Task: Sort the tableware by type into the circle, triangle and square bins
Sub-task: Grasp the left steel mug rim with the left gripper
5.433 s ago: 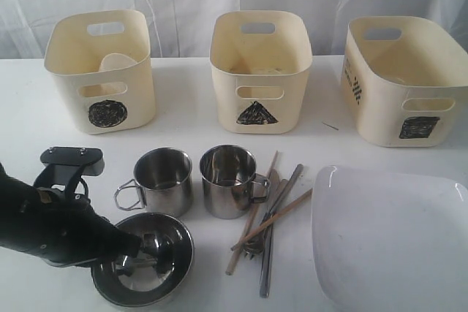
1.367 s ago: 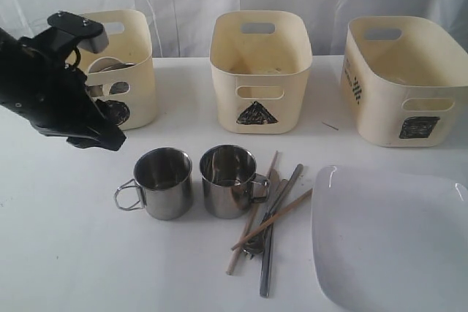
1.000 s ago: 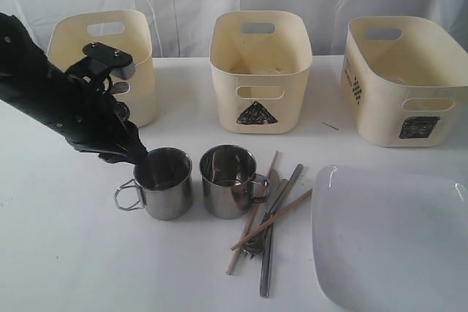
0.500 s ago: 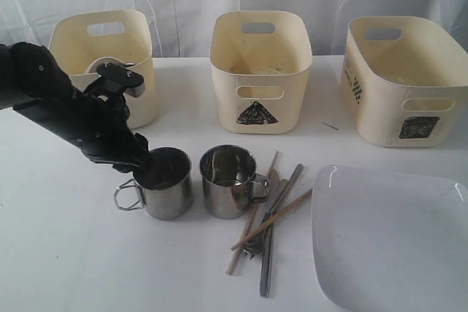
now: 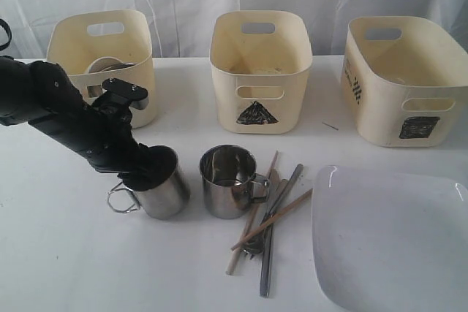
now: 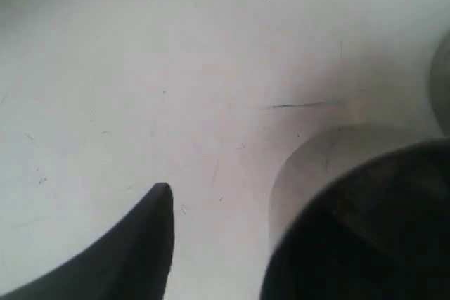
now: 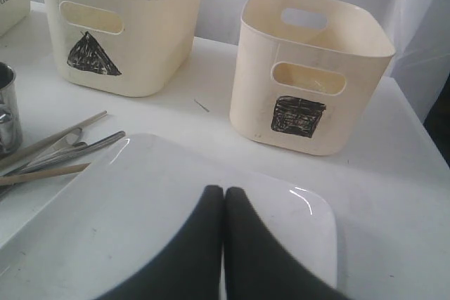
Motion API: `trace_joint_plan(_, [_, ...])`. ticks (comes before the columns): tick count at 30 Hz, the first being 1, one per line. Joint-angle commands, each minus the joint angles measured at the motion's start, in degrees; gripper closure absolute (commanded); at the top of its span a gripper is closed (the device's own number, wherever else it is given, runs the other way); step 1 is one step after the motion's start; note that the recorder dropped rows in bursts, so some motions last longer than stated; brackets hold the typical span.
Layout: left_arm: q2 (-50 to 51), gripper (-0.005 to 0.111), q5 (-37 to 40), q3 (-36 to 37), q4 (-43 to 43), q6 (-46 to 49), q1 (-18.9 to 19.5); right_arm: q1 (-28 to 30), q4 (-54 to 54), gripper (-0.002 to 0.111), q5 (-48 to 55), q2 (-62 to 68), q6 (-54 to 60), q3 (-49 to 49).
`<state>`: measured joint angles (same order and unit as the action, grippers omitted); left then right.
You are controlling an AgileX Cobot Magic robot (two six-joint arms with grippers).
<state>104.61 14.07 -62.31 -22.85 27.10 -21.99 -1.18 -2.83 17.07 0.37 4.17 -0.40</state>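
Mugs come next: fresh from the circle bin (image 5: pixel 142 49), the left gripper (image 5: pixel 150 167) has dropped onto the now-tilted left mug (image 5: pixel 167 196), grip impossible to judge, while the right gripper (image 7: pixel 223 198) hangs pinched shut over the plate (image 7: pixel 140 173).

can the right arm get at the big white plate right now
Probably yes: the right end effector hangs over the white plate with nothing between them and nothing lying on it, though its jaws are shut.

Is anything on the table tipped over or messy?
Yes. The left steel mug leans sideways with the left gripper at its rim, while the other mug stands straight. The chopsticks and cutlery lie crisscrossed in a heap.
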Motion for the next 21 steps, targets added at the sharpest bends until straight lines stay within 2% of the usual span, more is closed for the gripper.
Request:
trace_joint_plan(1, [-0.05, 0.074, 0.3, 0.17, -1.13, -0.97, -0.42, -0.18, -0.05, 0.108, -0.29, -0.37, 0.07, 0.4])
trace_joint_plan(6, [-0.05, 0.107, 1.87, 0.17, -1.13, -1.86, -0.42, -0.18, -0.05, 0.108, -0.29, -0.37, 0.07, 0.4])
trace_joint_plan(13, [-1.31, 0.107, 6.75, 0.17, -0.15, -1.64, -0.42, -0.18, -0.05, 0.108, -0.29, -0.37, 0.07, 0.4])
trace_joint_plan(18, [-5.95, 0.107, 7.72, 0.17, 6.74, -1.64, -0.28, -0.18, -0.05, 0.108, -0.29, -0.37, 0.07, 0.4])
trace_joint_plan(21, [-9.43, 0.107, 8.81, 0.17, 7.11, -1.76, 0.02, -0.18, -0.05, 0.108, -0.29, -0.37, 0.07, 0.4])
